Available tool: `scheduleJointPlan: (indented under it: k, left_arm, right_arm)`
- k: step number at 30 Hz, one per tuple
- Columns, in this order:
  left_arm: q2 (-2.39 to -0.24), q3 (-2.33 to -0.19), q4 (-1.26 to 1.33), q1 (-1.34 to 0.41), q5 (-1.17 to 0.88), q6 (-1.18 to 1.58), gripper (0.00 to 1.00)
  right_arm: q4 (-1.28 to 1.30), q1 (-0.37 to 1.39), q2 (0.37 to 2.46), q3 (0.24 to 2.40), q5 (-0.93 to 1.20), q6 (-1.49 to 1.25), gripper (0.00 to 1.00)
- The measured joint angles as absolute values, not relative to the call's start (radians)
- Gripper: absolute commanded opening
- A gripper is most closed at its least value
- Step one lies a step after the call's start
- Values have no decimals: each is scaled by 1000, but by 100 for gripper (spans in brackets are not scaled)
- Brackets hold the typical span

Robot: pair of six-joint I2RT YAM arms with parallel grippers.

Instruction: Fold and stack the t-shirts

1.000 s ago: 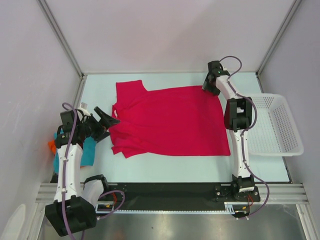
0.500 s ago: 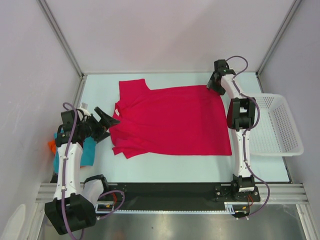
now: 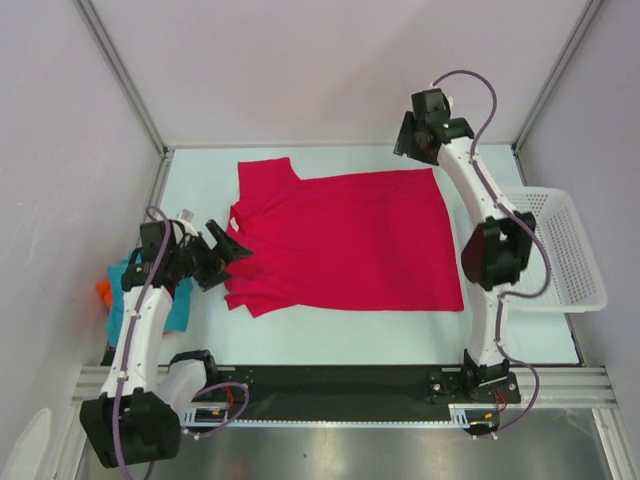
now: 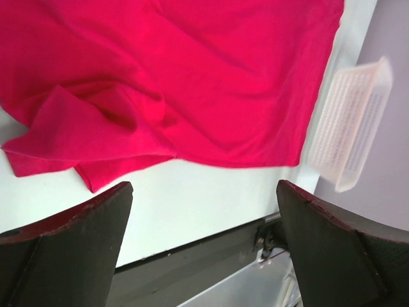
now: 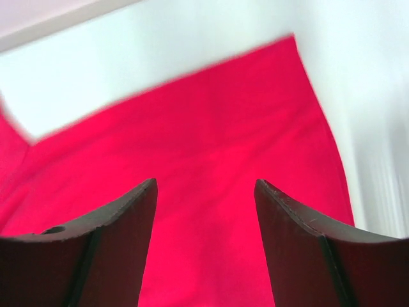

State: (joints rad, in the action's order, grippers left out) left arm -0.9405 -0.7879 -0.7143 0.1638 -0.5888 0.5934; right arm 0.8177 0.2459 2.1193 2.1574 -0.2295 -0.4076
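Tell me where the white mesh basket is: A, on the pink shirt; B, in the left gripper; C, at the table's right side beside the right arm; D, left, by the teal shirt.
C: the white basket sits at the right side of the table, next to the right arm, apart from the pink shirt.

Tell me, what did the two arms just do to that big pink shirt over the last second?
The right arm drew the crimson shirt's far right corner slightly rightward, then lifted away, jaws open and empty. The left arm edged toward the shirt's collar end, jaws open and empty. The basket, teal shirt and orange shirt stayed put.
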Motion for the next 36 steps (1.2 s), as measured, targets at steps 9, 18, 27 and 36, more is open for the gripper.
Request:
scheduleJointPlan:
  k: [9, 18, 27, 36]
  left_arm:
    - [-796, -605, -723, -118, -492, 680, 100]
    - [-690, -519, -735, -252, -365, 783, 100]
    - [-1074, -802, -798, -654, 21, 796, 100]
    - [-1188, -868, -887, -734, 261, 815, 100]
  right_arm:
    - [701, 366, 1617, 1481, -156, -453, 68]
    - [748, 371, 1454, 1111, -141, -489, 69]
    - [790, 371, 1274, 1040, -141, -501, 69]
    - [840, 371, 1222, 1016, -142, -505, 70]
